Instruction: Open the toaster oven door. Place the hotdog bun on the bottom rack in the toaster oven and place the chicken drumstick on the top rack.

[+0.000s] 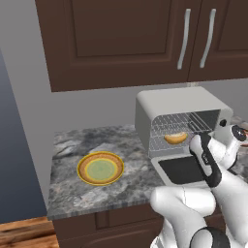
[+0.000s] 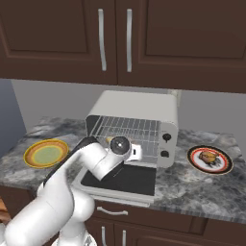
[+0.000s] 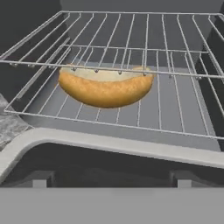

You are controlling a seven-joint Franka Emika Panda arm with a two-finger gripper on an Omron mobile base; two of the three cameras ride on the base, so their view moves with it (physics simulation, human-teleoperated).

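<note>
A: Where's the hotdog bun (image 3: 105, 89)?
B: On the bottom rack (image 3: 131, 114), straight ahead of the gripper (image 2: 136, 153) and apart from it, under the top rack (image 3: 144, 41).
A: The hand?
B: Released, jaws spread, nothing in them, above the lowered toaster oven door (image 2: 120, 180).
A: The chicken drumstick (image 2: 208, 157)?
B: On a dark-rimmed plate (image 2: 224, 165), well off to the gripper's right, past the toaster oven (image 2: 168, 115).

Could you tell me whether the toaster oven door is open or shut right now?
Open: the toaster oven door lies folded down flat on the counter, leaving both racks and the hotdog bun exposed.
</note>
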